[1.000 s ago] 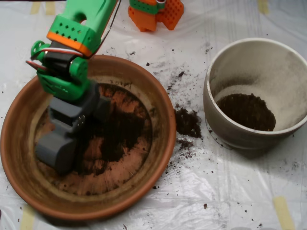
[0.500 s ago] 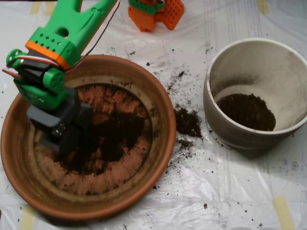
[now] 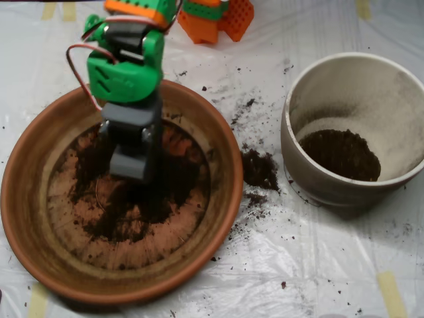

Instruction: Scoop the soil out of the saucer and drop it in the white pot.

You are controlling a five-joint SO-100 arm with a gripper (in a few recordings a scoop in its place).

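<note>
While thin dark soil (image 3: 142, 199) smears the saucer (image 3: 40, 218), whether the jaws are apart is unclear.

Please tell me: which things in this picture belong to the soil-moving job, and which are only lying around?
Belong to the job:
- soil
- saucer
- white pot
- hand, over the saucer

Only lying around:
- spilled soil clump between saucer and pot
- yellow tape strips
- plastic sheet
</note>
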